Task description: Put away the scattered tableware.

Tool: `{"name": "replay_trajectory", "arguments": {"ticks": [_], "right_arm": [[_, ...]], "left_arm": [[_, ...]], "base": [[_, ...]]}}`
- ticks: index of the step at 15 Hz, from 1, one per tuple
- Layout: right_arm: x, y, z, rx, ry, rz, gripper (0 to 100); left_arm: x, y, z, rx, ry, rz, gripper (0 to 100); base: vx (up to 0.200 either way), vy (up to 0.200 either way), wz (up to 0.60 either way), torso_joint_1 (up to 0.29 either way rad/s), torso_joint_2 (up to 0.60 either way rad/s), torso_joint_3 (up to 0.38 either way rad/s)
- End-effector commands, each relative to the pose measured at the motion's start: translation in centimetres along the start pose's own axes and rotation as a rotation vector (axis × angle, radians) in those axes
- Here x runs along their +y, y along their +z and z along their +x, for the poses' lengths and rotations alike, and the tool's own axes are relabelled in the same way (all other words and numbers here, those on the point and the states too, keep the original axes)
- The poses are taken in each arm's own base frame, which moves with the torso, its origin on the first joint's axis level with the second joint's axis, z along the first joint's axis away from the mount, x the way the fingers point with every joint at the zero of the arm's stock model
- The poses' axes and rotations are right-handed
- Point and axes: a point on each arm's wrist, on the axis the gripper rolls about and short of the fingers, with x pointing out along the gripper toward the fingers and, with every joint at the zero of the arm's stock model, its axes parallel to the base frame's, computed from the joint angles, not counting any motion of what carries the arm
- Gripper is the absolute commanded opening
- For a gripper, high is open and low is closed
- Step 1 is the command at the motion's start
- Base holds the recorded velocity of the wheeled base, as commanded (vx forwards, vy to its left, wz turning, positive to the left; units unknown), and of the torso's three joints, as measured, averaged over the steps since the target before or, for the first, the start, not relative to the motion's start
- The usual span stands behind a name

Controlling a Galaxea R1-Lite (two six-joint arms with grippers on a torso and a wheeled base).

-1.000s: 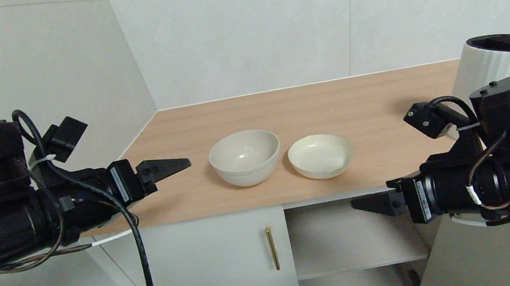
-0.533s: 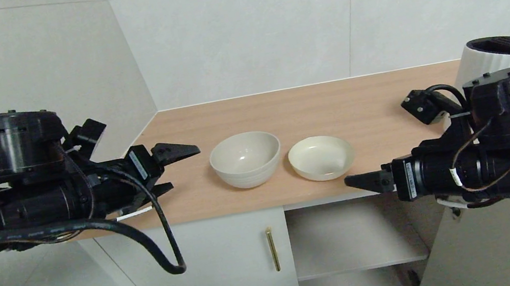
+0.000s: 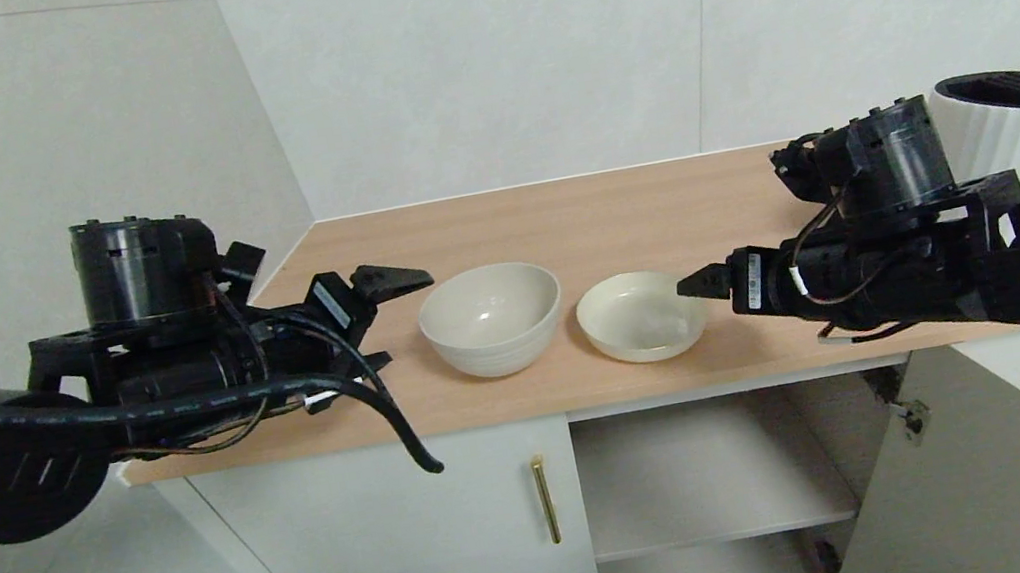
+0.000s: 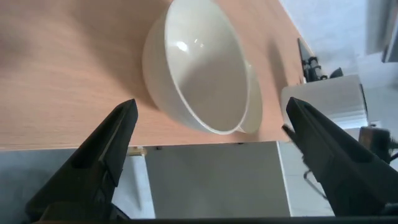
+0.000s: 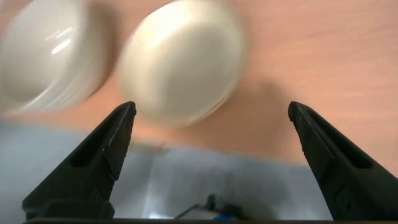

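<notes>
The left gripper point(image 4: 211, 103) hangs empty with its jaws spread wide. The deep bowl point(image 3: 491, 318) stands just ahead of its fingertips on the wooden counter point(image 3: 580, 215). Just beside that bowl sits the shallow bowl point(image 3: 642, 312), directly before the right gripper point(image 5: 211, 107), which is likewise wide and empty.

Soft, bright light falls from above in the head view. The surface point(image 3: 620, 209) is evenly lit. At the centre, the deep bowl point(image 3: 490, 315) and the flat bowl point(image 3: 640, 312) throw only weak shadows. A small glint sits inside the deep bowl. The open cabinet point(image 3: 699, 470) at lower centre is dimmer. In the right wrist view both bowls look smeared, and the right pincer point(image 5: 211, 107) is a dark shape with little detail.
</notes>
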Motion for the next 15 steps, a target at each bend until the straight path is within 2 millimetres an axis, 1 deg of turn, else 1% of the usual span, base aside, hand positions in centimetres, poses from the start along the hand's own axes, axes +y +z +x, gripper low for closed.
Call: {"name": "replay_trajectory", "arguments": {"ticks": [1,2,3,6,8,14,15], "right_arm": [[-0.1,-0.4,1.5,0.022,-0.019,-0.003,100],[-0.1,-0.5,1.5,0.023,-0.019,-0.003,100],[-0.1,-0.5,1.6,0.025,-0.020,-0.003,100],[-0.1,-0.6,1.6,0.026,-0.021,-0.004,100],[-0.1,-0.6,1.6,0.027,-0.021,-0.004,100],[-0.2,-0.7,1.8,0.033,-0.024,-0.005,100],[-0.1,-0.7,1.7,0.030,-0.023,-0.004,100]], "left_arm": [[0.9,-0.7,1.9,0.007,0.047,-0.003,100],[1.2,-0.8,2.9,-0.027,0.081,0.003,100],[1.4,-1.0,3.3,-0.036,0.095,0.006,100],[1.0,-1.8,3.7,-0.008,0.085,0.017,100],[1.0,-1.8,4.2,-0.006,0.084,0.018,100],[1.7,-2.0,5.4,0.008,0.107,0.011,100],[1.6,-1.9,5.4,0.003,0.104,0.012,0]], "base": [[0.000,0.000,0.00,0.000,0.00,0.000],[0.000,0.000,0.00,0.000,0.00,0.000],[0.000,0.000,0.00,0.000,0.00,0.000],[0.000,0.000,0.00,0.000,0.00,0.000],[0.000,0.000,0.00,0.000,0.00,0.000],[0.000,0.000,0.00,0.000,0.00,0.000],[0.000,0.000,0.00,0.000,0.00,0.000]]}}
